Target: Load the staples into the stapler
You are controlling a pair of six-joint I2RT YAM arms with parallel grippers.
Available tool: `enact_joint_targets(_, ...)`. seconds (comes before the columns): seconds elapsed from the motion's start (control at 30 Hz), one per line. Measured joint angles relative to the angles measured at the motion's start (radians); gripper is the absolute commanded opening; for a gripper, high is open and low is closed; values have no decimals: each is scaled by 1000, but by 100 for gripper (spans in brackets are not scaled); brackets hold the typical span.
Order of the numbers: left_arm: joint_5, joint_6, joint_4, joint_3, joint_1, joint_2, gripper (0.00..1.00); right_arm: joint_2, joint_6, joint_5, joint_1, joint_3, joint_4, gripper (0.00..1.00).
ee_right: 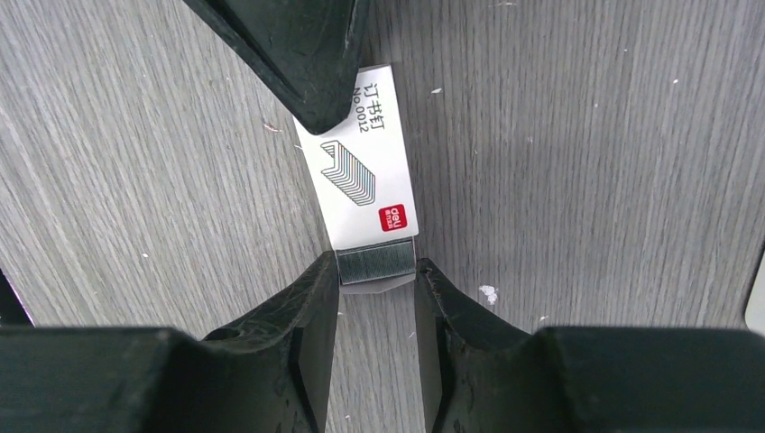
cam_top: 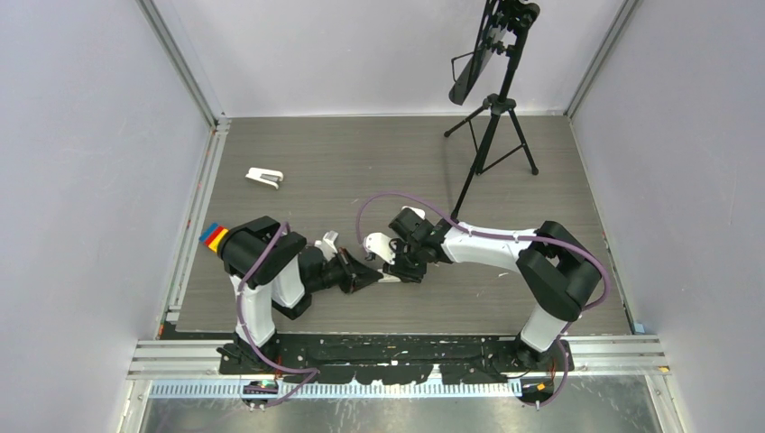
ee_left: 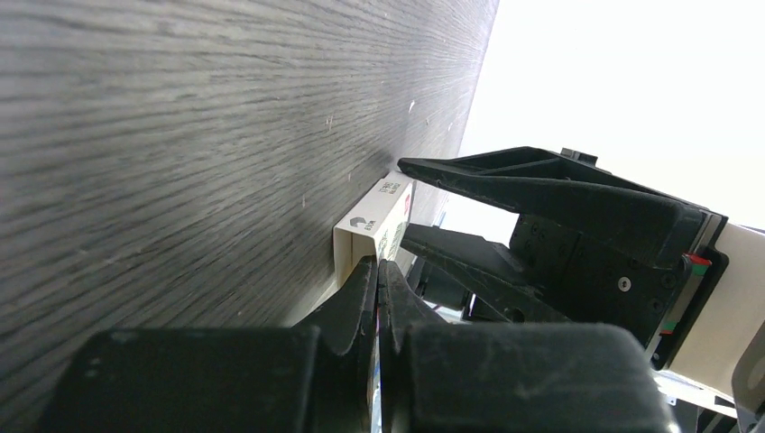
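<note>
Touching the white staples box (ee_right: 365,180) at its far end, the left gripper (ee_left: 377,271) is fully shut, its tips against the box, low over the table (ee_right: 586,180). At the box's near end the grey tray (ee_right: 377,268) of staples pokes out, and the right gripper (ee_right: 374,278) sits partway open with a finger touching each side of it. Risky bit, probably: the hold is only on the tray's tip, so a crooked pull could slip off, jam the tray in the box, or drag the box away from the left jaws and scatter strips.
</note>
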Motion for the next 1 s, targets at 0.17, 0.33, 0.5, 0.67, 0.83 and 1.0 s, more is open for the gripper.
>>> enact_joint_targets(0.17,8,3,4,-7,11,0,1,0,0,6,0,0,-1,28)
enact_joint_targets(0.33,19,6,6,-16,27,-1,1,-2,1,19,0,0,-8,29)
enact_joint_targets(0.5,38,9,11,-25,50,-2,0,-6,1,42,1,0,-19,28)
enact_joint_targets(0.67,60,11,11,-28,68,-2,0,-11,1,61,1,0,-34,29)
enact_joint_targets(0.83,68,18,9,-35,76,-10,0,-15,1,78,1,0,-53,30)
enact_joint_targets(1.0,71,32,-2,-35,77,-20,2,-16,1,83,1,0,-61,32)
